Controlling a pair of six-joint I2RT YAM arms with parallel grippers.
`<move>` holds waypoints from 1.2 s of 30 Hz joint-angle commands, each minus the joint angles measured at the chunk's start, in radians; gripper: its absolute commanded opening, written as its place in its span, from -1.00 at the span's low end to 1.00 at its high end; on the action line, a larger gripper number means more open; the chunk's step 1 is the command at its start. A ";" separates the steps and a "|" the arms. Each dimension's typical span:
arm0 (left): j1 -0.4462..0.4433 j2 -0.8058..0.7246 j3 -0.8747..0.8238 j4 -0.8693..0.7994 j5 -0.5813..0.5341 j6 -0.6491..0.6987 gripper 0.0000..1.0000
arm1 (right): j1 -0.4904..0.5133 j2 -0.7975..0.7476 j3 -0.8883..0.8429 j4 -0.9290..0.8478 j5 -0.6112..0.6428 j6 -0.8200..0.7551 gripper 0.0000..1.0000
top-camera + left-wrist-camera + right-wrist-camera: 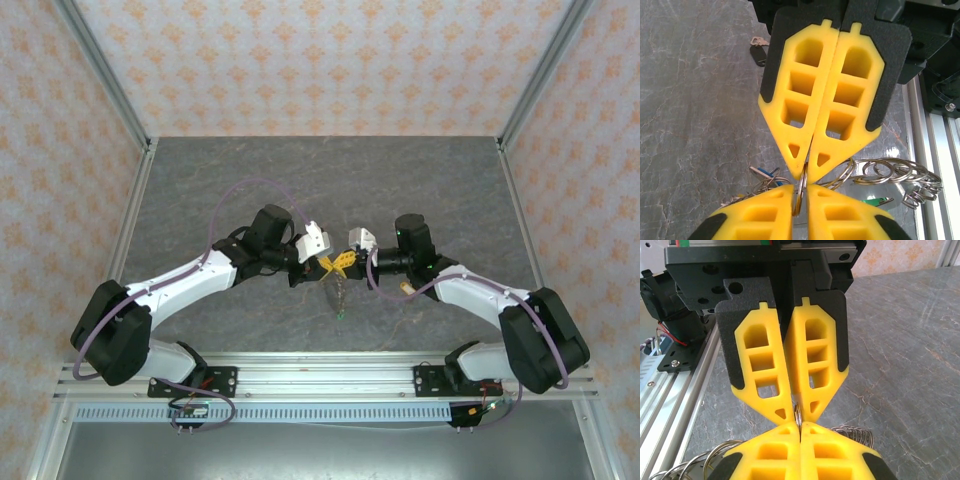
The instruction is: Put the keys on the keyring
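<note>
- Keyring [340,288] hangs in mid-air above table [250,180], seen from the top camera.
- Left gripper [330,265] comes at the keyring from its left and right gripper [351,259] from its right. The yellow fingertips meet at the keyring's top.
- Green key [342,314] dangles at the keyring's lowest end, and thin links run up from it to the grippers.
- Left wrist view: left gripper [800,189] sits at the bottom edge, fingers slightly open with the keyring [799,200] edge-on in the slit.
- The right gripper [807,175] points down from above, its tips closed on the same loop just above the left tips.
- Chain of small rings [895,172] trails off to the keyring's right, with the green key [876,201] just under that chain.
- Blue key [774,174] sits just left of the keyring in a bunch of metal loops.
- Dark key [758,54] lies on the table well beyond the keyring, with brass key [758,41] touching its far end.
- Right wrist view: the right gripper [800,427] is at the bottom, fingers squeezed shut on the keyring [798,414].
- The left gripper [797,412] faces it from above, tips slightly open around the loop, tip to tip with the right.
- More of the small rings [856,432] bunch to the keyring's right.
</note>
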State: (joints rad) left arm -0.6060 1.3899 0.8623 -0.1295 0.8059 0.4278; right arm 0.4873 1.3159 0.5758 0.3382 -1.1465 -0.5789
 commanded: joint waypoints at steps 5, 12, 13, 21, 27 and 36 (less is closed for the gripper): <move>0.006 -0.003 0.024 -0.019 0.026 0.026 -1.00 | -0.002 -0.001 0.016 0.088 -0.049 0.023 -1.00; 0.006 -0.013 0.022 -0.015 -0.024 0.022 -1.00 | -0.002 -0.044 0.016 -0.006 0.040 -0.021 -0.65; 0.006 -0.015 0.022 -0.012 -0.031 0.021 -1.00 | -0.002 -0.057 0.011 -0.014 0.072 -0.020 -0.50; 0.006 -0.050 -0.006 0.041 -0.104 -0.022 -1.00 | -0.004 -0.225 0.000 -0.035 0.694 0.398 -0.23; 0.005 -0.108 -0.079 0.136 -0.177 -0.094 -1.00 | -0.076 -0.183 0.212 -0.578 1.219 0.797 -0.27; 0.005 -0.170 -0.159 0.159 -0.183 -0.135 -1.00 | -0.178 -0.086 0.198 -0.915 1.094 1.070 -0.18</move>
State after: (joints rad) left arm -0.6060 1.2499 0.7174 -0.0376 0.6342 0.3225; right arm 0.3107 1.2079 0.8070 -0.3996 -0.0380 0.3527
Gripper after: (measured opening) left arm 0.040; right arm 0.408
